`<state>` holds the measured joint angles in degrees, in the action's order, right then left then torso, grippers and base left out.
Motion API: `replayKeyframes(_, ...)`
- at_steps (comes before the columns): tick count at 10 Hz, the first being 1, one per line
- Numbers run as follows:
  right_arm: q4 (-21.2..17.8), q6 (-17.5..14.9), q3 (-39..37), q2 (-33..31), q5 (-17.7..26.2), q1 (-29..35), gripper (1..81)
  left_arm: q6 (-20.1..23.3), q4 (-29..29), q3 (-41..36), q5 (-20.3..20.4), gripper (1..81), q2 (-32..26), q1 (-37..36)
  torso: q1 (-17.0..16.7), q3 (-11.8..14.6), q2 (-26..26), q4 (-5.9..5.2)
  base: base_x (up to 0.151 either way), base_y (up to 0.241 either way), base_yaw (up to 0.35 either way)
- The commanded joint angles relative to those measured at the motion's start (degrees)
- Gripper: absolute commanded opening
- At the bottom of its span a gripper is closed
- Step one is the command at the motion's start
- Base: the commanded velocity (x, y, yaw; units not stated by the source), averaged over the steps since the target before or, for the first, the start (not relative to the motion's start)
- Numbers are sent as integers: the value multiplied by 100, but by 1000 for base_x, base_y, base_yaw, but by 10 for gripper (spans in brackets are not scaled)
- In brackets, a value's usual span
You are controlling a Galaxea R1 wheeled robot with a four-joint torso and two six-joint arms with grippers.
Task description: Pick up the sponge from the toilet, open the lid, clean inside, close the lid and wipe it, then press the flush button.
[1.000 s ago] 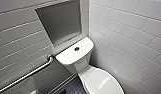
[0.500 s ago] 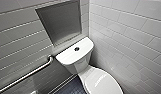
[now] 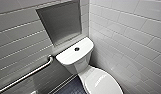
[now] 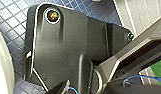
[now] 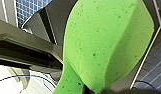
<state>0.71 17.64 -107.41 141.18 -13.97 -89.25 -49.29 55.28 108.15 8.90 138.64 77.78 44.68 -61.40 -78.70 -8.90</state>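
Observation:
The white toilet (image 3: 79, 65) stands in the corner in the head view. Its lid (image 3: 102, 83) is down over the bowl. The small dark flush button (image 3: 76, 49) sits in the middle of the flat tank top (image 3: 68, 55). The bright green sponge (image 5: 103, 45) looms large in the right wrist view, pinched at one end where my right gripper (image 5: 94, 90) is shut on it. In the left wrist view a sliver of green (image 4: 158, 70) shows past the robot's dark plate, with blue floor tiles (image 4: 11, 22) at the upper left. I see nothing held by the left gripper.
A metal grab bar (image 3: 26, 76) runs along the grey tiled wall left of the tank. A flat metal panel sits above the tank. White tiles (image 3: 126, 37) cover the wall close on the right. Dark blue floor tiles (image 3: 71, 87) lie beside the bowl.

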Motion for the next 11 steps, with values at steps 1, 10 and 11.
replayKeyframes(1,228,29,659,-490,412,-300,10,51,431,749,279,811,374,357,0,0,0,0,0,0,0)
replayKeyframes(10,-1837,-1571,1442,-1948,676,480,10,60,439,1119,270,811,832,340,-2,6,-2,0,0,0,0)
replayKeyframes(11,-1811,-1571,1602,-2161,676,674,10,59,439,1173,270,811,894,340,-2,6,-2,0,0,0,0)
